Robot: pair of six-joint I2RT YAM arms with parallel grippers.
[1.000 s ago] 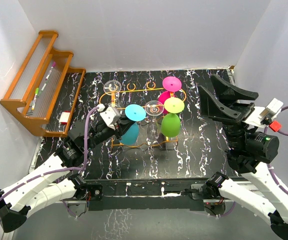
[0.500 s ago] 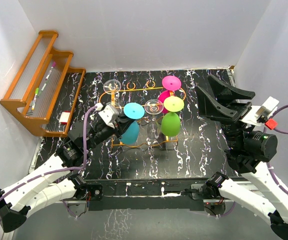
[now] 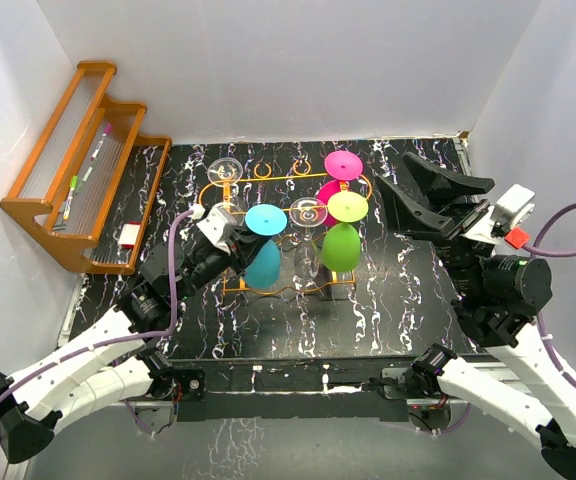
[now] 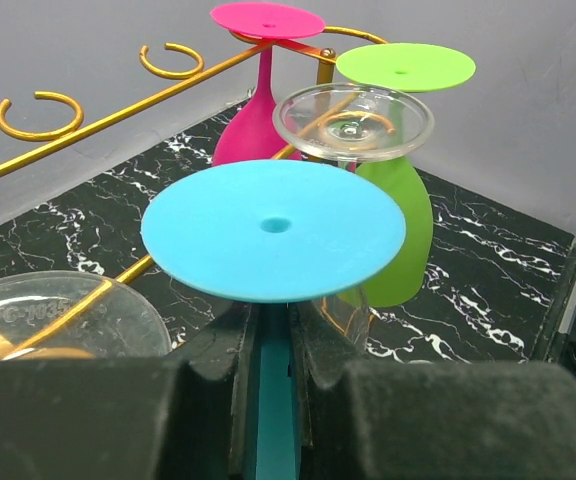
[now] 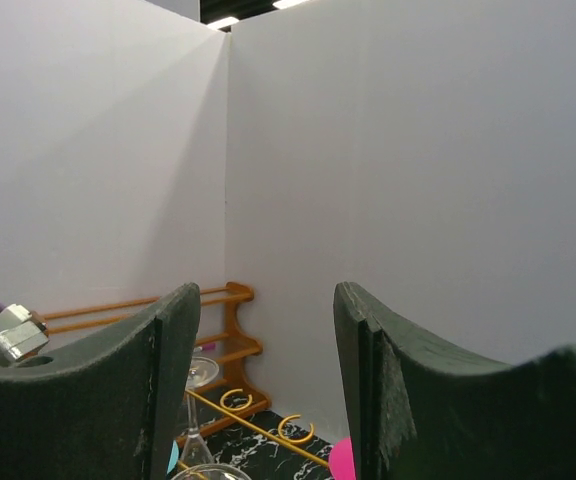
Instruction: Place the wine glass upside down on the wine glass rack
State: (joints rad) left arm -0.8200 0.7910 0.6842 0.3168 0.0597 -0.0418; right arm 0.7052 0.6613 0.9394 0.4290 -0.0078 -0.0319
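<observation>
Wine glasses (image 3: 340, 248): five | rack (image 4: 118, 117): one | left jaws clamp blue glass (image 4: 273, 228) | right jaws apart

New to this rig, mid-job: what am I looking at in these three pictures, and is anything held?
Two robot arms are bolted at the near edge of a black marbled table. The wide picture looks down from above and behind them; the other two come from a camera on each wrist, showing its own fingers. On the table stands a gold wire rack with a pink glass, a green glass and two clear glasses upside down at it; a wooden shelf sits far left. The left claw is shut on the stem of the blue wine glass, foot up, at the rack's near side. The right claw is open and empty.
</observation>
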